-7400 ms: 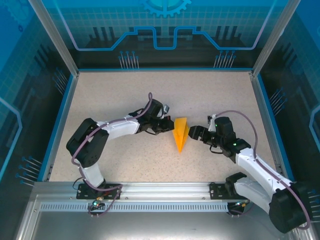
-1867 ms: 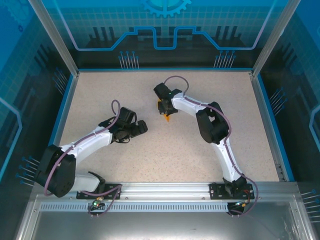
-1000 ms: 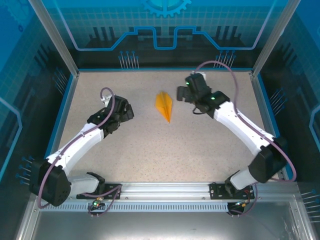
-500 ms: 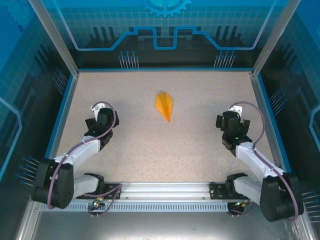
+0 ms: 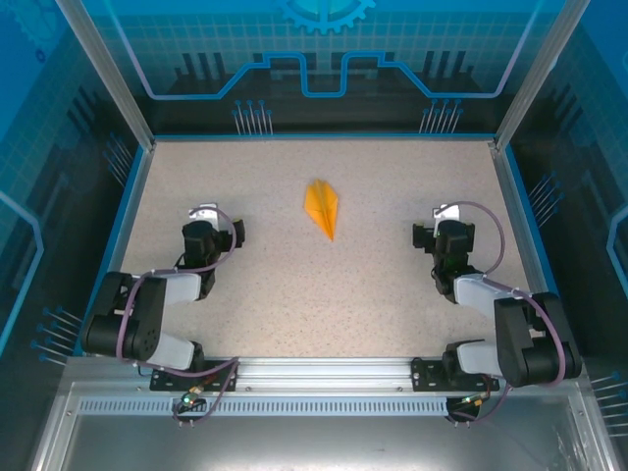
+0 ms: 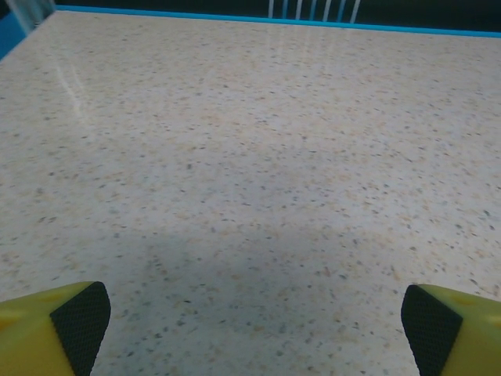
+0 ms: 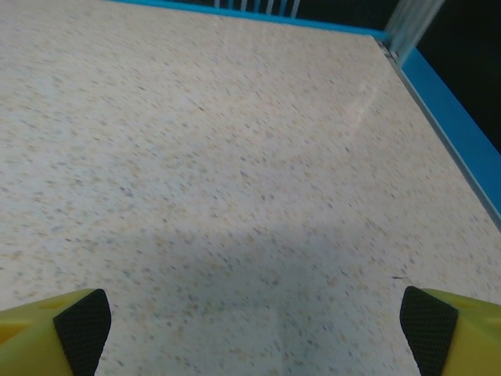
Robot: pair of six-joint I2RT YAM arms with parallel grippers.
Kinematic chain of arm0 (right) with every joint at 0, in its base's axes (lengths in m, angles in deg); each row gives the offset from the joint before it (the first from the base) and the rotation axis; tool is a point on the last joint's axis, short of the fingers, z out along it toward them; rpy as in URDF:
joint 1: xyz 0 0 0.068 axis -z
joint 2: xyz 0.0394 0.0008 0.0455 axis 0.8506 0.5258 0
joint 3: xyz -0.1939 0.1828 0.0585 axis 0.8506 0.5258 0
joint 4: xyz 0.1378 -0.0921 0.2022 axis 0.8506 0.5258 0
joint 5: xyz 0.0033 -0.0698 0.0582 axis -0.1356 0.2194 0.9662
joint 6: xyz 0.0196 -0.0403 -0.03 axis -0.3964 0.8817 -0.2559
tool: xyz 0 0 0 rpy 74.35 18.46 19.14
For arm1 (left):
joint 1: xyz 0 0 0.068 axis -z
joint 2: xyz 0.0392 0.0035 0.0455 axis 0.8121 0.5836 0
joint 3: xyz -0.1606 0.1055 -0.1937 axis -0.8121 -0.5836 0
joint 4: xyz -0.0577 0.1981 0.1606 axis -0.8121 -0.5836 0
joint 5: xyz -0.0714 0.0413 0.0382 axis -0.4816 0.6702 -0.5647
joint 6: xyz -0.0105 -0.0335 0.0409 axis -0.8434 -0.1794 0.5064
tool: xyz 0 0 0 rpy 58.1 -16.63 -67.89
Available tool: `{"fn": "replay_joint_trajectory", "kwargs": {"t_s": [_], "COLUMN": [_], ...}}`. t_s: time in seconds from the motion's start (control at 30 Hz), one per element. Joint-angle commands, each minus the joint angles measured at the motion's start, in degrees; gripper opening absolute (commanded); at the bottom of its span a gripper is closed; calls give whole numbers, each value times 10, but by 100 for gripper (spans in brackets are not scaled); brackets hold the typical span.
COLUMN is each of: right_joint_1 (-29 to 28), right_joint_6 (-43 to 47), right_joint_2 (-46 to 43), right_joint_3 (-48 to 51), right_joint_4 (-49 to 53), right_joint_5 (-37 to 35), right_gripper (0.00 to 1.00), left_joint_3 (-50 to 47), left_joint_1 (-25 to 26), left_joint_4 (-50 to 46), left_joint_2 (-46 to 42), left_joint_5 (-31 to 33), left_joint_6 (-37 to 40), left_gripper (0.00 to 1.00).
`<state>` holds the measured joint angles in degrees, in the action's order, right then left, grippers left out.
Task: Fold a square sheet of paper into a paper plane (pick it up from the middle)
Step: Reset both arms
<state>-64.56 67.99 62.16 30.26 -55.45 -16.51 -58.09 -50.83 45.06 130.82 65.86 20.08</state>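
The orange-yellow paper plane (image 5: 322, 207) lies flat on the table in the top view, a narrow dart with a centre crease, its tip pointing toward the near right. My left gripper (image 5: 201, 235) is folded back near its base at the left, well apart from the plane. My right gripper (image 5: 444, 236) is folded back at the right, equally far from it. In the left wrist view my gripper (image 6: 254, 329) is open, its yellow fingers (image 6: 55, 325) wide apart over bare table. In the right wrist view my gripper (image 7: 254, 329) is open too, fingers (image 7: 442, 329) spread with nothing between them.
The speckled beige tabletop (image 5: 324, 294) is bordered by a blue rim (image 5: 128, 216) and glass walls. An aluminium post (image 7: 411, 23) and the blue edge (image 7: 454, 117) stand at the right of the right wrist view. The metal rail (image 5: 324, 378) runs along the near edge.
The right gripper carried the plane to the table's far middle, let it go there, and both arms drew back and folded near their bases. The plane has lain still for the last second.
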Motion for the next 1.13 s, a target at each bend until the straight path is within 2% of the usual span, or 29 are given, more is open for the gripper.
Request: {"fn": "replay_joint_trajectory", "kwargs": {"t_s": [0.0, 0.13, 0.23, 0.43, 0.6, 1.1], "right_joint_1": [11, 12, 9, 8, 11, 13], "right_joint_6": [31, 1, 8, 10, 1, 2], "right_joint_2": [-13, -5, 28, 107, 111, 110], "right_joint_3": [2, 20, 9, 4, -16, -14], "right_joint_4": [-43, -100, -116, -178, -142, -146], "right_joint_5": [72, 137, 119, 128, 122, 128], "right_gripper": [99, 99, 99, 99, 99, 99], "left_joint_3": [-10, -8, -4, 19, 20, 22], "left_joint_1": [-9, -10, -10, -19, -21, -21], "left_joint_4": [79, 81, 73, 32, 31, 26], "left_joint_2": [22, 29, 29, 32, 31, 33], "left_joint_5": [-48, -51, -49, -53, -55, -59], "left_joint_6": [20, 21, 20, 8, 8, 8], "left_gripper": [99, 99, 99, 99, 99, 99]}}
